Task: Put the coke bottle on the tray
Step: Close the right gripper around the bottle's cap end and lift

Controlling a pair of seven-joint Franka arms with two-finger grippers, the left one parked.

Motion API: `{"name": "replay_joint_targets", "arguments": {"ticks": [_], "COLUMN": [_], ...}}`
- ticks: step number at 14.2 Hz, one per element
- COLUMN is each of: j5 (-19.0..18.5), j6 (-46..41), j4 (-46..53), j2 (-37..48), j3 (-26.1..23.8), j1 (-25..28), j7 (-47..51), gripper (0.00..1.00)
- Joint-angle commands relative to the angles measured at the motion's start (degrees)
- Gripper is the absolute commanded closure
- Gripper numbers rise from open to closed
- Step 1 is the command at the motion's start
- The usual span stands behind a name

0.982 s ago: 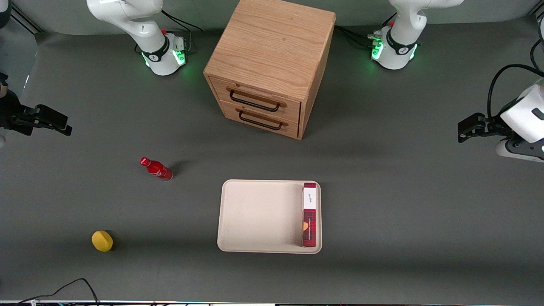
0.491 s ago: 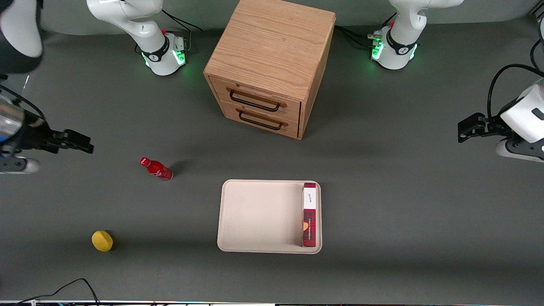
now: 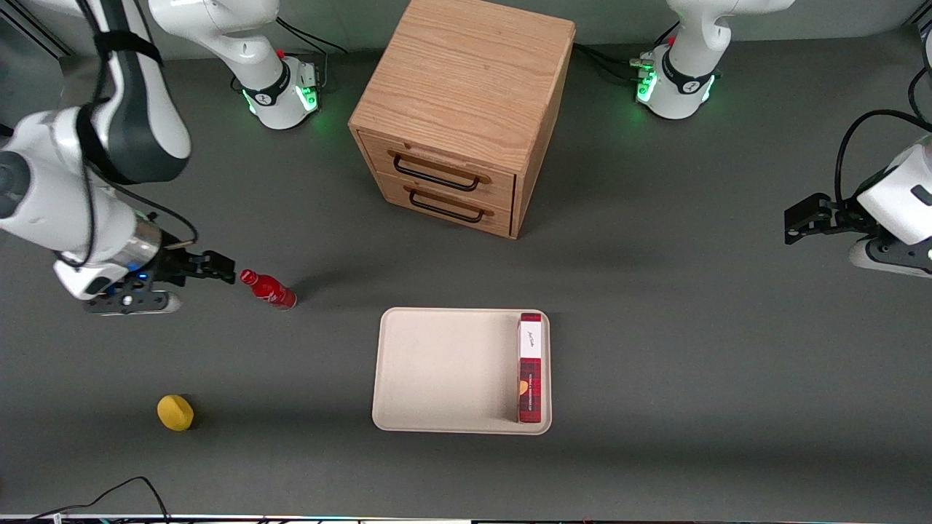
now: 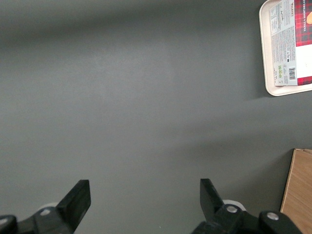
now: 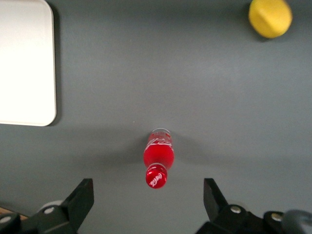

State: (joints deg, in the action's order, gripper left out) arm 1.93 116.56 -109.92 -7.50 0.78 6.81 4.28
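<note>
**Front view and wrist views: bottle standing free, gripper spread wide above it**

Front view: the coke bottle (image 3: 268,289) stands upright on the grey surface (image 3: 655,327), so its long axis is vertical; seen from above, its cap leans toward the working arm's end of the table. It is well apart from the tray (image 3: 437,367), toward the working arm's end. The gripper (image 3: 218,271) hovers well above the cap, touching nothing. A red plaid box (image 3: 531,367) lies in the tray along its edge nearest the parked arm. A yellow ball (image 3: 175,413) sits nearer the camera than the bottle.

Right wrist view: the coke bottle (image 5: 158,163) is centred between the gripper's fingers (image 5: 80,200), which are spread wide and hold nothing. A tray (image 5: 27,61) corner and the yellow ball (image 5: 270,17) also show.

Left wrist view: the tray (image 4: 273,73) holds the box (image 4: 292,41).
</note>
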Motion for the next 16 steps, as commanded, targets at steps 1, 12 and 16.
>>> {"name": "replay_joint_targets", "arguments": {"ticks": [1,12,16], "j5": [0.18,-3.16,-3.16], "j6": [7.34,20.02,20.11], "j4": [-9.67,-19.01,-19.27], "j2": [3.81,2.84,2.84], "j3": [-1.22,-1.93,-1.93], "j1": [-0.13,-0.39,-1.09], "j7": [-0.41,-1.11,-1.29], "gripper": [0.0,0.1,0.41]}}
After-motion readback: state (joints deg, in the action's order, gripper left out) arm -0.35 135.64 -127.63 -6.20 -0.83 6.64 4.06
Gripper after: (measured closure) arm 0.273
